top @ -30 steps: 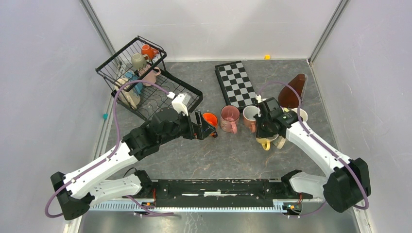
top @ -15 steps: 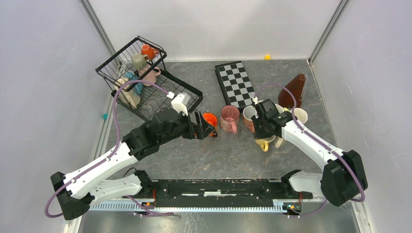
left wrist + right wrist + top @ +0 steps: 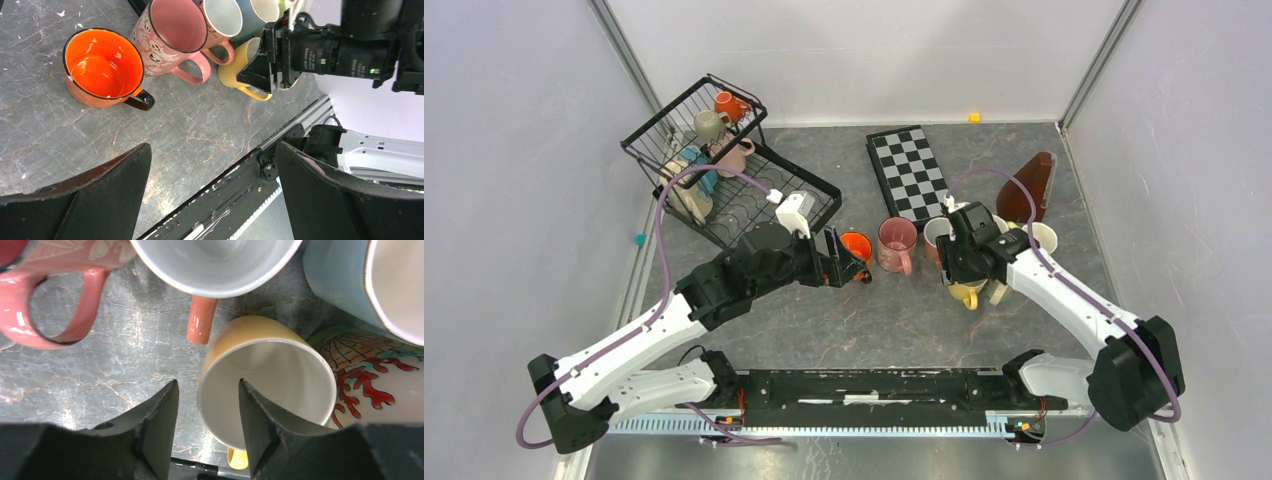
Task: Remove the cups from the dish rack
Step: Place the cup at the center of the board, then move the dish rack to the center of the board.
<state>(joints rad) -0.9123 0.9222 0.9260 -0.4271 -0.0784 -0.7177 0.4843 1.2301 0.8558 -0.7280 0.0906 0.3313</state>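
Observation:
The black wire dish rack (image 3: 769, 205) stands at the back left with several cups in its basket, among them an orange one (image 3: 727, 104) and a pink one (image 3: 734, 155). On the table stand an orange cup (image 3: 856, 245), a pink cup (image 3: 896, 240), a salmon-handled cup (image 3: 938, 238) and a yellow cup (image 3: 967, 293). My right gripper (image 3: 207, 382) is open astride the rim of the upright yellow cup (image 3: 280, 375), one finger inside and one outside, clear of the wall. Beside the orange cup (image 3: 102, 67), my left gripper (image 3: 212, 147) is wide open and holds nothing.
A light blue cup (image 3: 335, 280) and a coral-patterned cup (image 3: 370, 375) crowd the yellow one. A checkerboard (image 3: 911, 175) lies at the back centre, a brown wedge-shaped object (image 3: 1027, 190) at the back right. The black rail (image 3: 864, 385) runs along the near edge.
My right gripper's jaws have parted and let go of the yellow cup's rim, and the arm has shifted slightly left. The left arm has not moved.

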